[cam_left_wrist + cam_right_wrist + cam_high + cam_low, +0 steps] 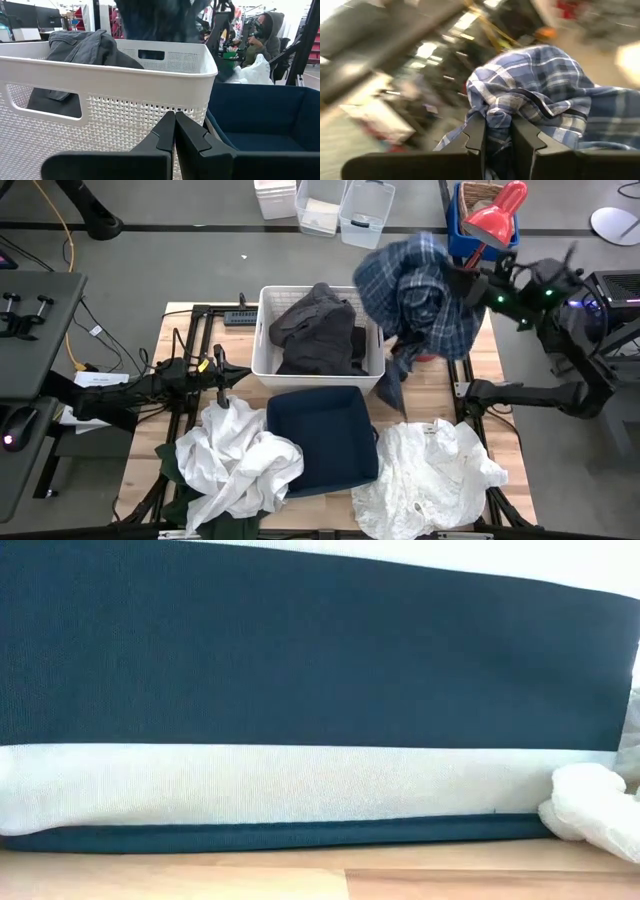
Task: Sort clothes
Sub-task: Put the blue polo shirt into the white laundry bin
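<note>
Overhead, straight down on table (470, 380) and both arms. Low, at tabletop height, pressed against the navy bin (300, 650), apparently blocking nearly everything. Left wrist, close behind white basket (100, 95); bin and basket shared with overhead.

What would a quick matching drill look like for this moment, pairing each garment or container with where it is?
Things:
1. plaid shirt
2. dark grey garment
3. navy bin
4. dark green garment

Places:
A. inside the white basket
B. mostly hidden under a white garment at the table's left front
C. lifted above the table, clamped in the right gripper
D. between the two white piles, in front of the basket

Pairs: 1-C, 2-A, 3-D, 4-B
</note>
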